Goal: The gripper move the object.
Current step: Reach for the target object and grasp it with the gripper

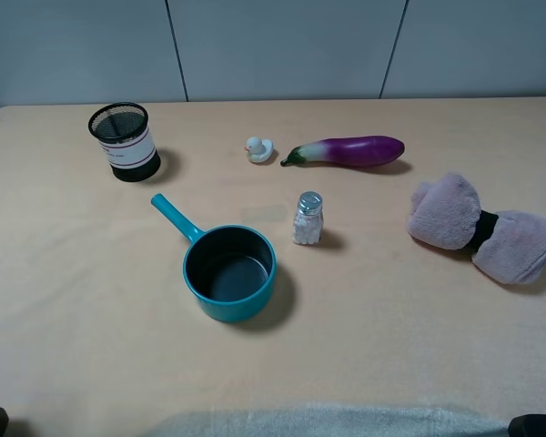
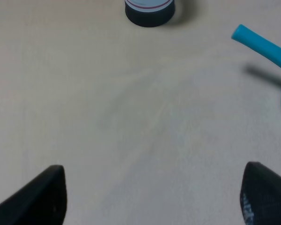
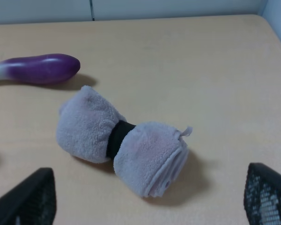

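The mauve-pink plush towel (image 1: 482, 228), cinched by a black band, lies on the right side of the table, near the right edge. In the right wrist view the towel (image 3: 84, 124) lies just ahead of my right gripper (image 3: 147, 206), whose dark fingers (image 3: 28, 199) stand wide apart and empty, not touching it. My left gripper (image 2: 152, 201) is open and empty above bare table at the front left. In the exterior view only dark bits of the arms show at the bottom corners.
A purple eggplant (image 1: 350, 150) lies behind the towel, to its left. A small duck (image 1: 258, 148), a salt shaker (image 1: 308, 218), a teal saucepan (image 1: 229, 271) and a black mesh cup (image 1: 123, 141) stand further left. The table's right edge is close to the towel.
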Action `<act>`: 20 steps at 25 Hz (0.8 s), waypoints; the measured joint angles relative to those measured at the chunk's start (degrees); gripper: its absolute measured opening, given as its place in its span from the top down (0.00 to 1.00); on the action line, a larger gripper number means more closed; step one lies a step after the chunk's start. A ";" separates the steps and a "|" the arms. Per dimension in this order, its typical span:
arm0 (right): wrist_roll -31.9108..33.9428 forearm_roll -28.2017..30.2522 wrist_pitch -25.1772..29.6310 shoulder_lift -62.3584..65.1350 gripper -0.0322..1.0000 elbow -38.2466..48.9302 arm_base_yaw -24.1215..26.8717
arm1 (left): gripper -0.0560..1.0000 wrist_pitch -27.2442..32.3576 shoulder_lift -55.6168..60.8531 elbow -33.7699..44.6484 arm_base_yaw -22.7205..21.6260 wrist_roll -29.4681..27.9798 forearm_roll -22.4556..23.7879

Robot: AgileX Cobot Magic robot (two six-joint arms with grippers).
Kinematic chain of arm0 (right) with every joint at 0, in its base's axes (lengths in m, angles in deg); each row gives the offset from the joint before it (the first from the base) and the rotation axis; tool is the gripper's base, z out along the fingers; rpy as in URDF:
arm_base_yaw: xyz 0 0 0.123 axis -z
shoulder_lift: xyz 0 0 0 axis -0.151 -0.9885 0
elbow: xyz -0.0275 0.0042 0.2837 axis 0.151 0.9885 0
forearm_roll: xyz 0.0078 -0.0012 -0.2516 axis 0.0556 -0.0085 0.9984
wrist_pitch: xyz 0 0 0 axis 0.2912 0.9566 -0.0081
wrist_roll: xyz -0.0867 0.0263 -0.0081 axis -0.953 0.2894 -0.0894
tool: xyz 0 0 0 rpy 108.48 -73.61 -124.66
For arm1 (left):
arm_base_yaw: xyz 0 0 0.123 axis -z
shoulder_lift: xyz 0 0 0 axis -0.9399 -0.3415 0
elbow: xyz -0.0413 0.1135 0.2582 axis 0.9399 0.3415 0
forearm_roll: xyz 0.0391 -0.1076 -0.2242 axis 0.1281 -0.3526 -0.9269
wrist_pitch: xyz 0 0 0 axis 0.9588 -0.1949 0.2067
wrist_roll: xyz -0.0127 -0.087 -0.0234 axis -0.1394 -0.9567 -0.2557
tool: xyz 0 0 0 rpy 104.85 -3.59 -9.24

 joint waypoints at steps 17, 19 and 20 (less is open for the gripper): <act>0.00 0.00 0.00 0.00 0.38 0.00 0.00 | 0.24 0.00 0.00 0.00 0.00 0.00 0.00; 0.00 0.00 0.00 0.00 0.38 0.00 0.00 | 0.24 0.00 0.00 0.00 0.00 0.00 0.00; 0.00 0.00 0.00 0.00 0.38 0.00 0.00 | 0.24 0.00 0.00 0.00 0.00 0.00 0.00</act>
